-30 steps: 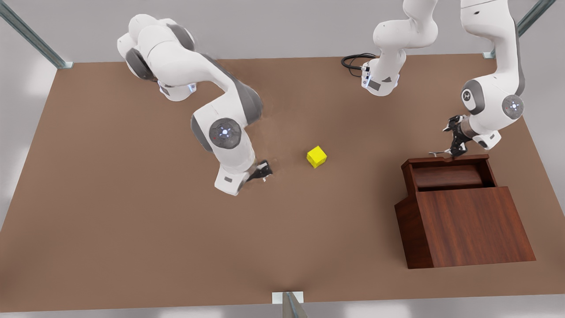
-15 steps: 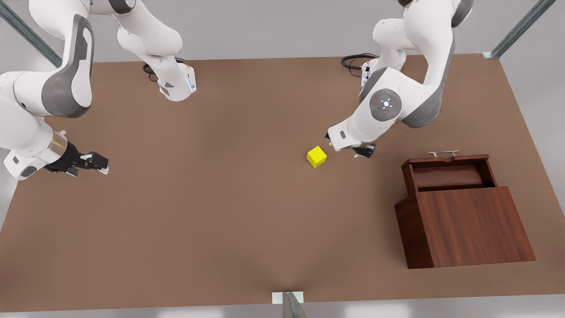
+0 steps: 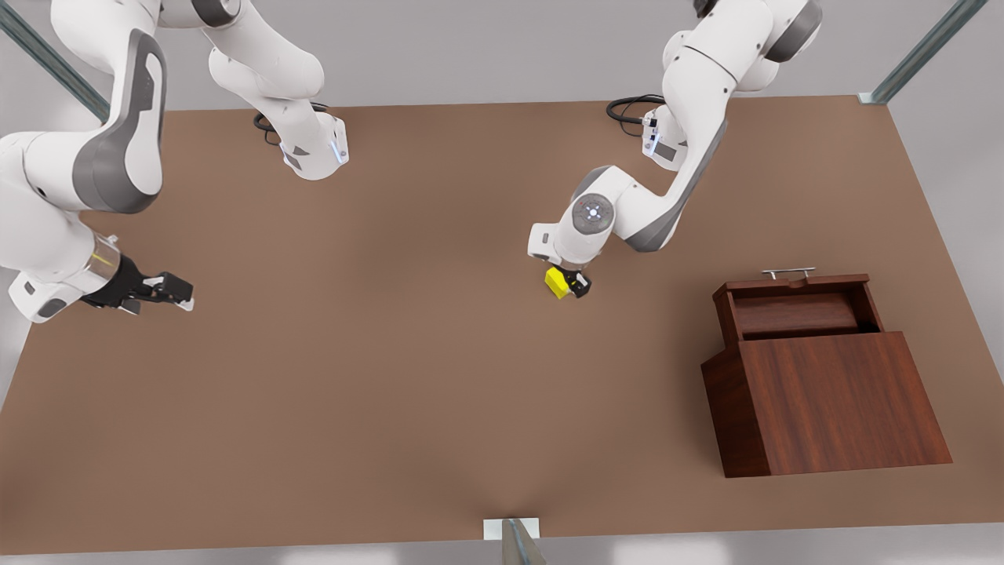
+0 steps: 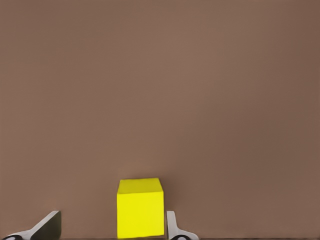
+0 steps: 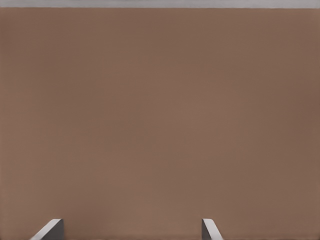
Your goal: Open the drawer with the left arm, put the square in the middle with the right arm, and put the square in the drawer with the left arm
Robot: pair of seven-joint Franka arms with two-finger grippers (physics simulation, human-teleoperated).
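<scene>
The small yellow square [image 3: 555, 281] sits on the brown tabletop near the middle. My left gripper [image 3: 570, 283] is lowered over it, open. In the left wrist view the square [image 4: 140, 207] stands between the fingers, one fingertip [image 4: 171, 225] touching its side and the other fingertip [image 4: 50, 224] well apart. The drawer [image 3: 796, 312] of the wooden box is pulled out, its silver handle [image 3: 788, 272] at the far end. My right gripper [image 3: 169, 290] waits open at the front view's left edge, over bare table [image 5: 160, 120].
The box's large sloping top panel [image 3: 851, 400] takes up the front view's right side. Both arm bases [image 3: 314, 153] [image 3: 667, 141] stand at the far table edge, with a black cable [image 3: 627, 106] by each. A metal post [image 3: 514, 541] stands at the near edge.
My left arm left the drawer handle, swung to the square and came down around it. My right arm drew back from the square to the front view's left edge.
</scene>
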